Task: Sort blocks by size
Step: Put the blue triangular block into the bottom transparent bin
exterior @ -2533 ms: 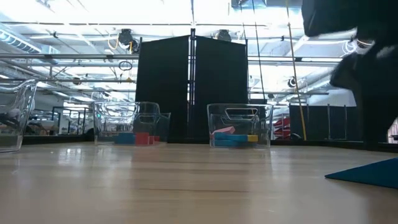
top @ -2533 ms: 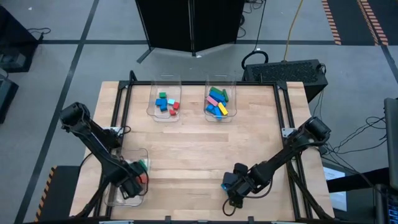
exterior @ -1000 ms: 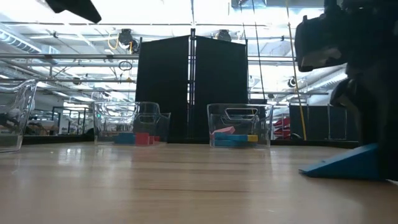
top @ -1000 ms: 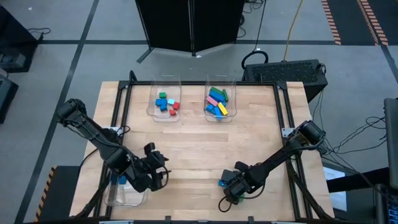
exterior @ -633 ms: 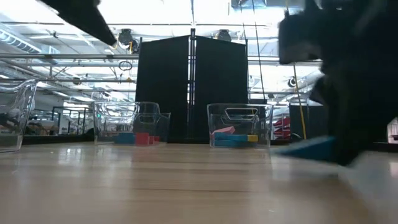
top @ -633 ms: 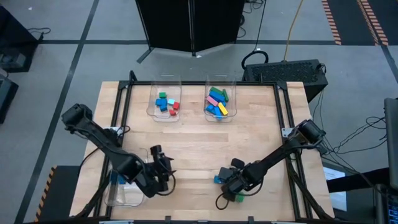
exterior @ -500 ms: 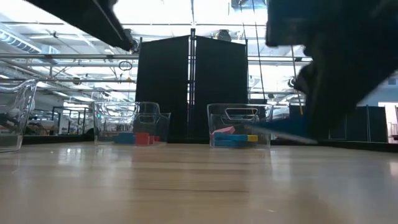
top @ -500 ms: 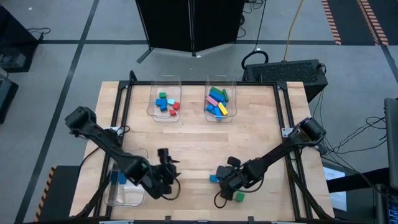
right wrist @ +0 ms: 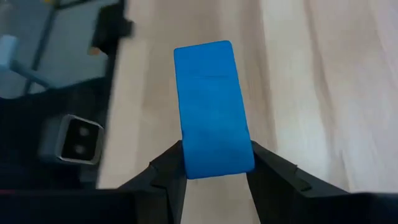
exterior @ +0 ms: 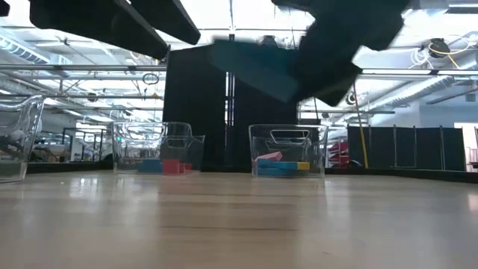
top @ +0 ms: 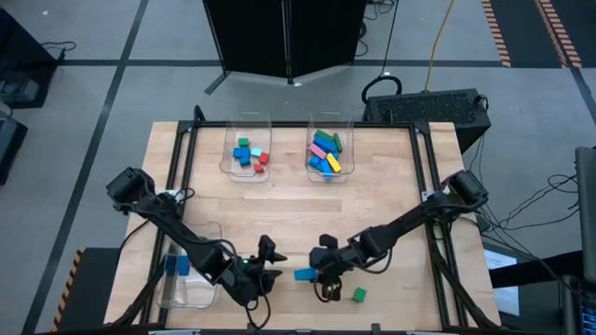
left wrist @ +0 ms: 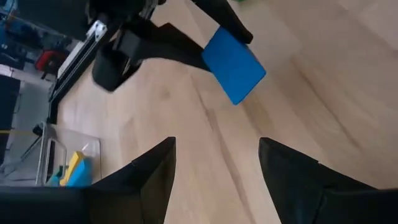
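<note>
The right gripper (top: 311, 274) was clenched on a blue block (right wrist: 212, 109), the block's lower end pinched between the two fingers and most of its length sticking out ahead of them. In the low view the block (exterior: 250, 66) hung clear above the table (top: 382, 205), tilted. From above, it (top: 304, 274) pointed toward the left gripper (top: 265, 267), which sat just beside it at the near side of the table with its fingers spread apart and nothing between them. The left wrist view showed the blue block (left wrist: 234, 65) ahead of those open fingers (left wrist: 152, 171), not touching them, with the right arm's dark fingers behind it.

A small green block (top: 358, 294) lay on the table near the right gripper, behind it and toward the near edge. A clear bin (top: 194, 296) stood behind the left gripper at the table's near left corner, with a blue block (top: 174, 266) inside it. Well apart from both grippers, at the far side of the table, two more clear bins stood side by side: one (top: 245, 170) held short blocks (top: 250, 154) in blue, green, red and cyan, the other (top: 329, 174) held longer blocks (top: 325, 152) in blue, pink, green, yellow and cyan.
</note>
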